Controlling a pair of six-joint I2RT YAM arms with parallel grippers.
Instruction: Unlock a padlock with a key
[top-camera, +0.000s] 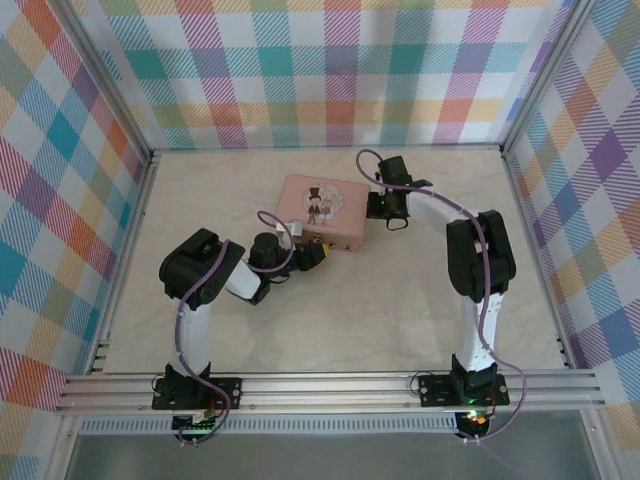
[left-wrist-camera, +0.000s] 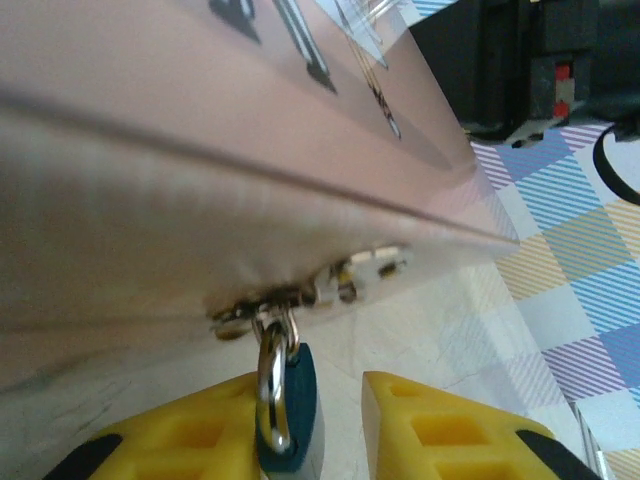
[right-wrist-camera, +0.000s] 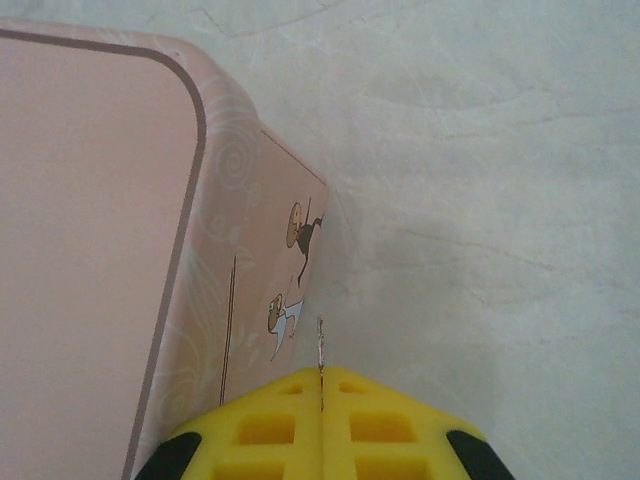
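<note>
Left gripper (left-wrist-camera: 308, 390) part-open astride padlock (left-wrist-camera: 300, 420) hung from pink tin (left-wrist-camera: 150, 200) | right gripper (right-wrist-camera: 321, 385) closed on key (right-wrist-camera: 320, 345) beside pink tin | advise: clamp padlock steady before aligning key

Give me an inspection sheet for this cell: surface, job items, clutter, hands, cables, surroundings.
Surface: pale marbled table, no spills seen; the pink tin sits on it.
Job's things: the padlock hangs by its shackle from the tin's hasp. The key sticks out edge-on from the right hand.
Clutter: nothing seen.
Hands: left hand open, its fingers on either side of the padlock with a gap on one side. Right hand shut on the key, beside a corner of the tin.
Cables: a purple cable runs along each arm; no snag seen.
Surroundings: plaid walls on three sides, aluminium rail at the near edge.
</note>
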